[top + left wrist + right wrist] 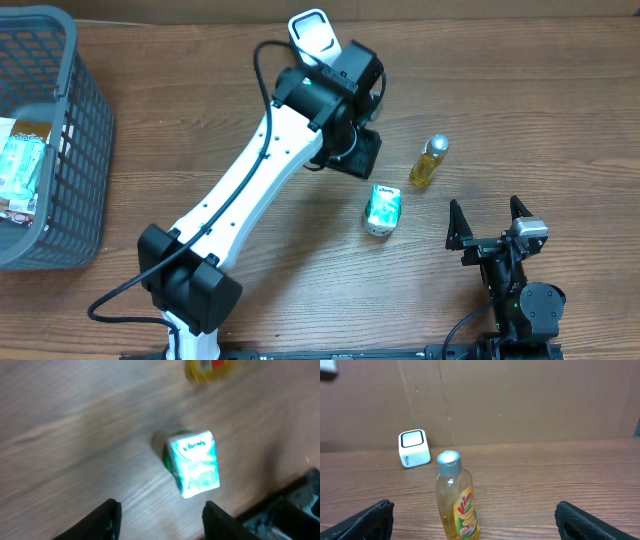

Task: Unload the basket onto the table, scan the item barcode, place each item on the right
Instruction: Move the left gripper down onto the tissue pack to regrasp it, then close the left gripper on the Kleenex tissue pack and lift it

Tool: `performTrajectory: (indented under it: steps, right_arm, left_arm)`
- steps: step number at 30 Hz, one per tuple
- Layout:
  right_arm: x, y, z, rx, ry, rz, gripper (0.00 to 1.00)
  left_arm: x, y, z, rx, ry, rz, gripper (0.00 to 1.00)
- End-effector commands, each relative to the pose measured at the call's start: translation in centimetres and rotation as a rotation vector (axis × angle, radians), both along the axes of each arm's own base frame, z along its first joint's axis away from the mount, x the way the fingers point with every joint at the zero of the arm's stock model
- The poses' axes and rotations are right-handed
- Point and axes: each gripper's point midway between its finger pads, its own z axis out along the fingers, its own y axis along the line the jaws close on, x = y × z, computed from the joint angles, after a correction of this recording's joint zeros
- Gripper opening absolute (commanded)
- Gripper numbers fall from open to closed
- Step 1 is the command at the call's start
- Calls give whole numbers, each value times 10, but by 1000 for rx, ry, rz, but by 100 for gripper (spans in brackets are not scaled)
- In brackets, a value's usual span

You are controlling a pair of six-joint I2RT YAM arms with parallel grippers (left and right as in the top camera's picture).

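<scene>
Overhead: small green-white carton (383, 208) sits on wood table (200, 120), right of centre, near yellow bottle (430, 162) but apart from it. Left gripper (161, 522) hovers close by carton, not touching, jaws apart w/ nothing btwn; right gripper (487, 212) at front edge, jaws wide, empty. White scanner (315, 35) at back; grey basket (85, 150) far left.

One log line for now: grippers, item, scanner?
left gripper open, empty, near small green-and-white carton | right gripper open, empty | carton on wooden table, away from white cube scanner
</scene>
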Motion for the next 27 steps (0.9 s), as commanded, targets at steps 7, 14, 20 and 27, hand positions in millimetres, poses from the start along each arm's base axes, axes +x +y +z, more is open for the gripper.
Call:
performTrajectory:
  steps: [7, 14, 20, 27]
  right_arm:
    - [0, -1, -3, -7, -1, -6, 100]
    - [0, -1, -3, -7, -1, -5, 100]
    - [0, -1, -3, -7, -1, -5, 100]
    - [0, -1, -3, -7, -1, -5, 100]
  left_arm:
    - [-44, -29, -51, -172, 229, -104, 53]
    - [-58, -28, -76, -176, 292, -101, 52]
    - [-58, -32, -89, -203, 297, -88, 50]
    - [-50, -38, -89, -220, 267, -63, 47]
